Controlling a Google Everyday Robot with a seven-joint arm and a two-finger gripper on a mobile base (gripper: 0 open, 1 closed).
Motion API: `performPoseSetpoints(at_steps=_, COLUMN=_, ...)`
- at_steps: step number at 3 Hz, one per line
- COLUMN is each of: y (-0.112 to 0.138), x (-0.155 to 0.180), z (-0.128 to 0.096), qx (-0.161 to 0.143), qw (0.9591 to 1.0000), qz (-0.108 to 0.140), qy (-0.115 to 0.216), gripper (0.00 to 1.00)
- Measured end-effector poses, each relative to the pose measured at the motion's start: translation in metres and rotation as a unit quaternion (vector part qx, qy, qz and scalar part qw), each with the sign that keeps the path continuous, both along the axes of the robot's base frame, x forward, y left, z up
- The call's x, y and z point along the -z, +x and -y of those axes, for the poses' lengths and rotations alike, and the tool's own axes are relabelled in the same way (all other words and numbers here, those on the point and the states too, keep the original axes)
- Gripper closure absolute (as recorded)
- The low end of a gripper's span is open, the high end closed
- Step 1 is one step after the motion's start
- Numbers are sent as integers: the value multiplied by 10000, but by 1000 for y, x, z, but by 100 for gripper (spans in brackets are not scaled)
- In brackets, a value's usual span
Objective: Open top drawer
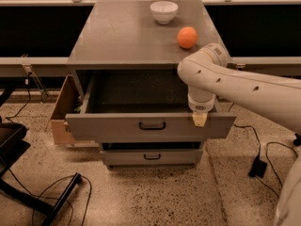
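The top drawer (113,127) of the grey cabinet stands pulled far out, its dark speckled interior (136,92) exposed and its small black bar handle (152,125) in the middle of the front. My gripper (199,119) hangs from the white arm at the right end of the drawer front, its pale tip at the front's upper edge, right of the handle. A narrower drawer (151,157) shows below, slightly out.
A white bowl (163,11) and an orange (187,37) sit on the cabinet top (122,36). A cardboard box (60,112) stands left of the cabinet. A black chair base (28,192) and cables (254,154) lie on the speckled floor.
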State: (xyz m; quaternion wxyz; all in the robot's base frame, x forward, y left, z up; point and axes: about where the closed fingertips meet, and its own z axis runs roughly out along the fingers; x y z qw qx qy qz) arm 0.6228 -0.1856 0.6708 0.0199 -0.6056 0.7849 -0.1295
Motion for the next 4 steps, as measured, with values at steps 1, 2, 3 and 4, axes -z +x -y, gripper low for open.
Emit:
performPoseSetpoints(at_steps=1, y=0, x=0, z=0, qx=0, qw=10000, qz=0, qy=0, gripper=34)
performPoseSetpoints(at_steps=2, y=0, x=0, z=0, qx=0, qw=10000, qz=-1, qy=0, gripper=10)
performPoseSetpoints(at_steps=3, y=0, x=0, z=0, qx=0, qw=10000, qz=-1, qy=0, gripper=0)
performPoseSetpoints(at_steps=4, y=-6, x=5, z=1, qx=24, qw=10000, qz=-47, qy=35, gripper=0)
